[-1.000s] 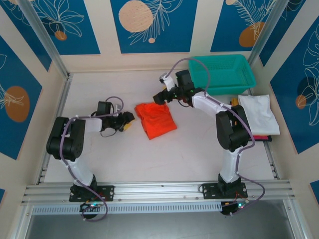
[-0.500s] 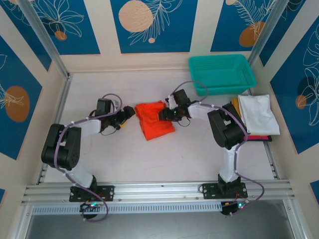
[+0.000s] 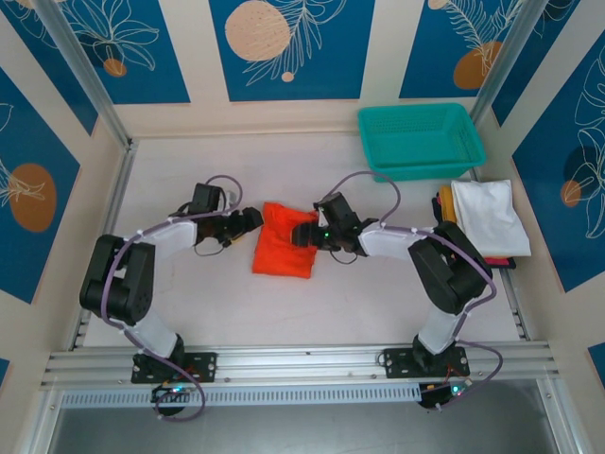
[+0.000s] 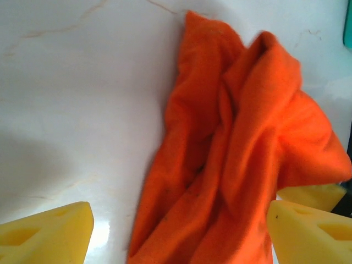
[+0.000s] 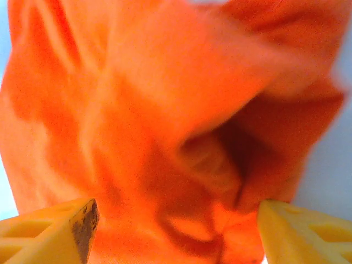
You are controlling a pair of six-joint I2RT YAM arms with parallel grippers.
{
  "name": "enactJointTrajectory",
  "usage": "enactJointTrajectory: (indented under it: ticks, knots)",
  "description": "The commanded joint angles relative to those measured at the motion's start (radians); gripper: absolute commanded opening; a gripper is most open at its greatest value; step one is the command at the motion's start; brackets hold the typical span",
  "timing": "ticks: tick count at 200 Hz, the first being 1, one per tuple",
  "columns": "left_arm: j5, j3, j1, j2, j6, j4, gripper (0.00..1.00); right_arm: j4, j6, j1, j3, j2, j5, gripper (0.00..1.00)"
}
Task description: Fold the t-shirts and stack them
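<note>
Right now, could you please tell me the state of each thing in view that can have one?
orange-red t-shirt: roughly folded, rumpled, lying on the table between the grippers.
folded t-shirts: stacked at the right edge, white on top.
teal basket: upright, nothing visible inside.
left gripper: jaws open, at the shirt's left edge.
right gripper: jaws open, at the shirt's right edge.

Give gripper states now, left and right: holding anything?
Left gripper: open, the bright orange-red cloth t-shirt between its fingers, not clamped.
Right gripper: open, same t-shirt between its fingers, not clamped.
</note>
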Motion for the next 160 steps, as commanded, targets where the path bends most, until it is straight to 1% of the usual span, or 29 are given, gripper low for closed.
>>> enactJointTrajectory:
  ticks: [1, 19, 31, 50, 68, 86, 96, 106, 126, 160]
  knots:
    - [-0.055, 0.074, -0.058, 0.015, 0.087, -0.083, 0.82, 0.0, -0.005, -0.025, 0.038, -0.014, 0.091, 0.77]
    - [-0.109, 0.122, -0.087, 0.052, 0.128, -0.123, 0.8, -0.041, -0.042, -0.039, 0.091, 0.027, 0.095, 0.75]
    - [-0.133, 0.15, -0.092, 0.089, 0.148, -0.14, 0.75, -0.066, -0.073, -0.041, 0.127, 0.065, 0.108, 0.73]
    - [-0.189, 0.197, -0.089, 0.152, 0.177, -0.188, 0.6, -0.083, -0.121, -0.033, 0.171, 0.119, 0.147, 0.72]
    - [-0.203, 0.222, -0.084, 0.194, 0.194, -0.208, 0.5, -0.118, -0.145, -0.028, 0.219, 0.168, 0.176, 0.71]
    - [-0.222, 0.223, -0.079, 0.212, 0.197, -0.21, 0.44, -0.14, -0.155, -0.031, 0.254, 0.205, 0.205, 0.64]
    - [-0.239, 0.219, -0.078, 0.218, 0.199, -0.208, 0.41, -0.155, -0.162, -0.036, 0.277, 0.222, 0.223, 0.58]
    - [-0.251, 0.215, -0.076, 0.224, 0.203, -0.208, 0.39, -0.176, -0.166, -0.044, 0.309, 0.243, 0.245, 0.55]
    - [-0.263, 0.206, -0.072, 0.229, 0.208, -0.204, 0.37, -0.223, -0.175, -0.064, 0.372, 0.282, 0.277, 0.55]
    - [-0.267, 0.191, -0.07, 0.239, 0.209, -0.186, 0.36, -0.271, -0.17, -0.103, 0.448, 0.327, 0.295, 0.58]
